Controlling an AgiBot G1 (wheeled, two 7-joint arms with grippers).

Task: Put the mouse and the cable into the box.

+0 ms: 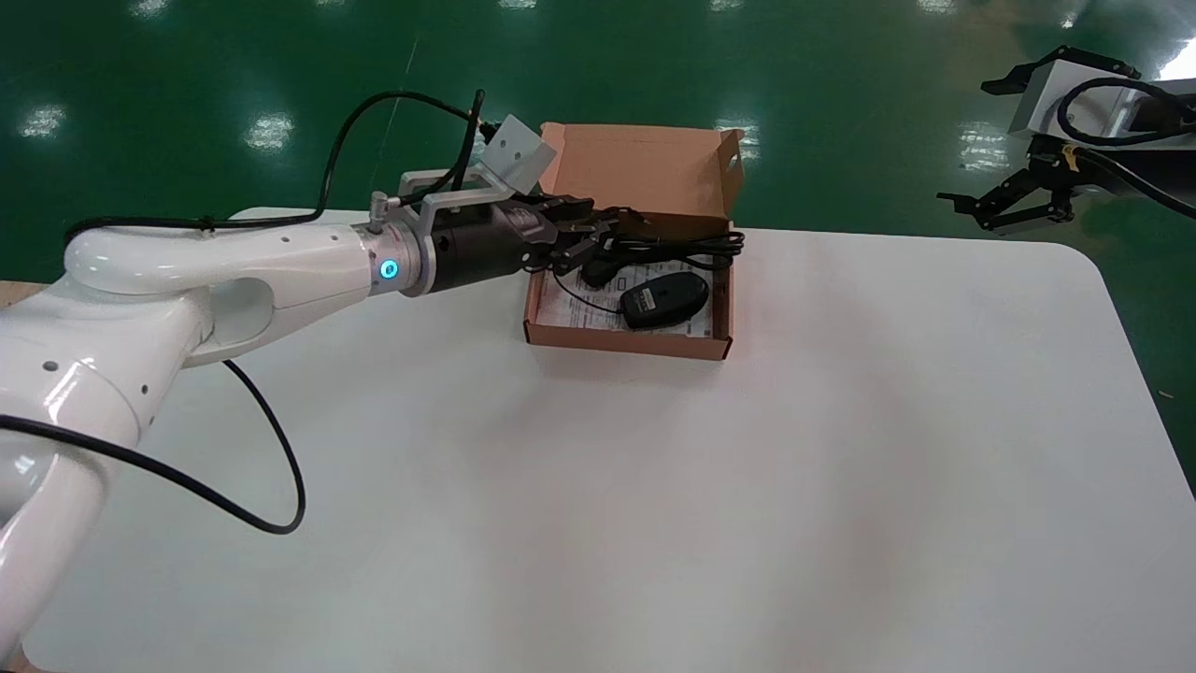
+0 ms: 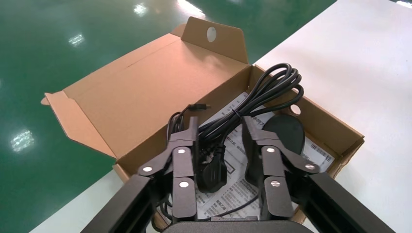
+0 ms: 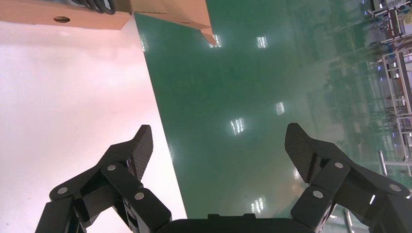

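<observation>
Mouse (image 1: 665,297) lies in box (image 1: 626,346). Cable (image 1: 687,245) coil behind it, loop riding on right wall. Left gripper (image 1: 598,236) above box, fingers (image 2: 183,158) parted over cable, plug (image 2: 212,170) below them.

Risk: loop slips over wall.

Unclear whether fingers touch cable. One finger hides part of mouse.

Right gripper (image 1: 1004,207) moving beyond table (image 1: 841,467), spread wide.

This looks like a factory hall or industrial robotics lab. A glossy green coated floor (image 1: 841,75) mirrors rows of ceiling lights, a plain white rounded-corner desk (image 1: 654,514) stands on it, and grey metal frame racks (image 3: 394,63) stand farther off.
</observation>
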